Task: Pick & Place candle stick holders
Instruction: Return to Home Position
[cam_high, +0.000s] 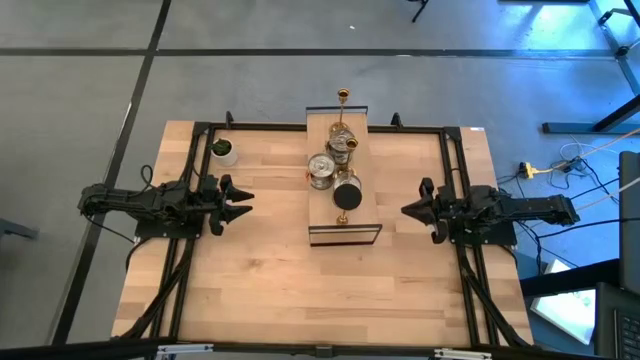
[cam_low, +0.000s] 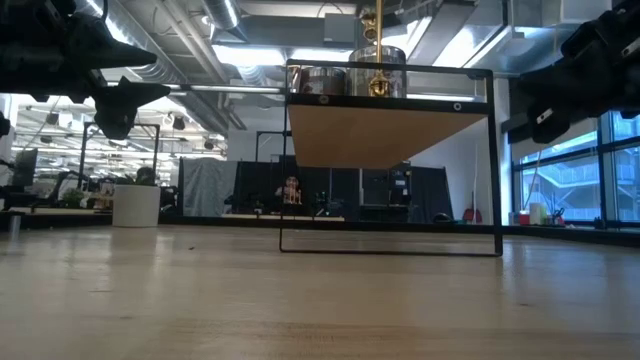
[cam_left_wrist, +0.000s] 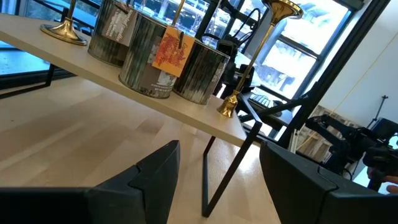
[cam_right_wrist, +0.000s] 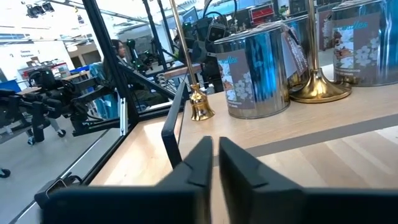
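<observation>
High view: even overhead light, counter (cam_high: 260, 290) bright, only short soft shadows beside the shelf (cam_high: 325, 215). Low view is hard backlit: ceiling lights (cam_low: 240, 50) and windows (cam_low: 565, 185) blow out, so the left arm (cam_low: 60, 50) and right arm (cam_low: 590, 60) go near-black, with a dull sheen across the counter. Wrist views get window daylight (cam_left_wrist: 298, 56), with strong specular streaks on the silver candle tins (cam_right_wrist: 255, 74).

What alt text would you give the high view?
Overhead: a small wooden shelf at the centre of a wooden table carries a cluster of gold candle stick holders and silver candle tins. The left gripper and right gripper sit at either side, apart from it; a white plant pot stands near the left arm.
</observation>
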